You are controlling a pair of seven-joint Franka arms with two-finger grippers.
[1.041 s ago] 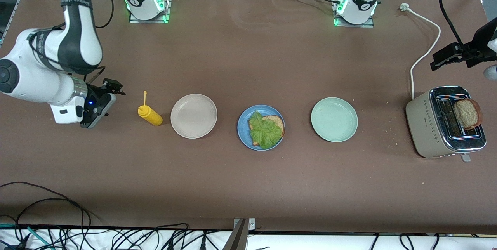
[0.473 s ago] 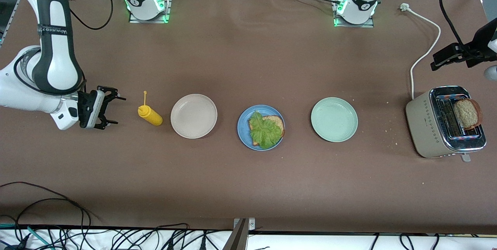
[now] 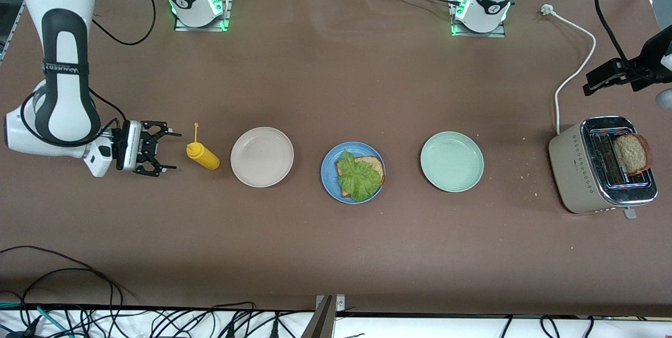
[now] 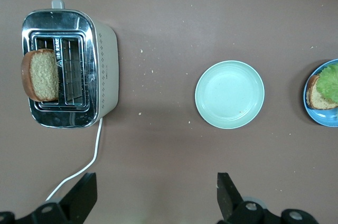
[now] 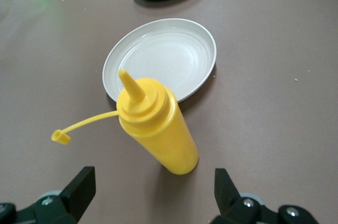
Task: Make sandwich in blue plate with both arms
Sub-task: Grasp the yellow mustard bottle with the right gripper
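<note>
Right gripper (image 3: 167,155) spread wide, empty, beside mustard bottle (image 3: 202,156) at the right arm's table end, left gripper (image 4: 153,195) spread, empty, above toaster (image 3: 598,165), bread with lettuce (image 3: 359,175) on blue plate (image 3: 328,172) mid-table.

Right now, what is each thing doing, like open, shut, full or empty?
Right pincer: open, beside the mustard bottle, holding nothing.
Left pincer: open, empty.
Mustard bottle: upright, cap off its nozzle.
Beige plate: empty.
Blue plate: holds a bread slice with lettuce on top.
Green plate: empty.
Toaster: bread sticking up from its slot.
</note>
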